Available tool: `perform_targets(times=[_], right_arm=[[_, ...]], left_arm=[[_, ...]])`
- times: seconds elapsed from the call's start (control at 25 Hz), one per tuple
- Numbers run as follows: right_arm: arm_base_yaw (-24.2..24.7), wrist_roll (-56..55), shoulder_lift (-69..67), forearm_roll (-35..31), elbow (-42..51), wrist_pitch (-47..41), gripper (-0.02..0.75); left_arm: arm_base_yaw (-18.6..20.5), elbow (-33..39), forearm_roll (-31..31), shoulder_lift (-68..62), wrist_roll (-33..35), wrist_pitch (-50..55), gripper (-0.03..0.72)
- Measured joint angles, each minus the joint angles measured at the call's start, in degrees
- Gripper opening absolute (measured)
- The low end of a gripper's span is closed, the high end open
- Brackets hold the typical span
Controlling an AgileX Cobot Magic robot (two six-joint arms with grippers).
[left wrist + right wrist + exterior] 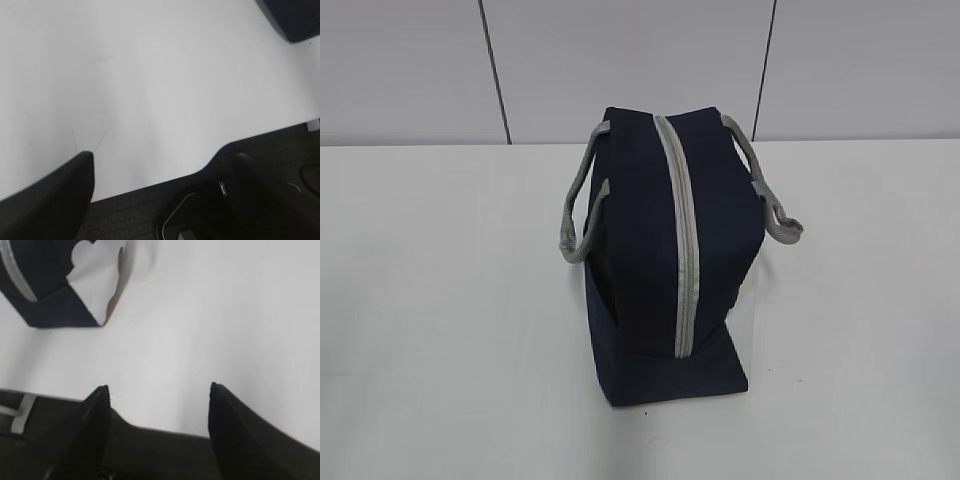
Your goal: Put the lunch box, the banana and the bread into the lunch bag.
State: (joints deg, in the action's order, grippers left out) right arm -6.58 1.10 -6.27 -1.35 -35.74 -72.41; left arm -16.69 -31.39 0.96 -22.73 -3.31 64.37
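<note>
One bag (665, 270) sits in the middle of the table (440, 300), zipped up. No box, banana or bread shows. The left gripper (160, 165) and right gripper (157, 390) move by the table edge, jaws spread, holding nothing.

Left end effector (165, 165): two black fingers (60, 195), rounded tips, blurred; right end effector (157, 390): two matte black fingers (85, 435), tapering to pointed tips, faint ribbed texture.
</note>
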Motion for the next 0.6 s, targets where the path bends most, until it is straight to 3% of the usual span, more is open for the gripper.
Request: perform_targets(times=[0.24,0.6], right_arm=[[0.0,-1.1,5.44,8.07,1.1,-0.41,0.459],[0.0,-1.79,5.54,9.06,5.35,4.07,0.459]], left_arm=[[0.0,0.67,6.08,3.9,-3.91,-0.21,0.536],[0.0,1.46,7.14,4.02,-4.28,-1.28,0.498]])
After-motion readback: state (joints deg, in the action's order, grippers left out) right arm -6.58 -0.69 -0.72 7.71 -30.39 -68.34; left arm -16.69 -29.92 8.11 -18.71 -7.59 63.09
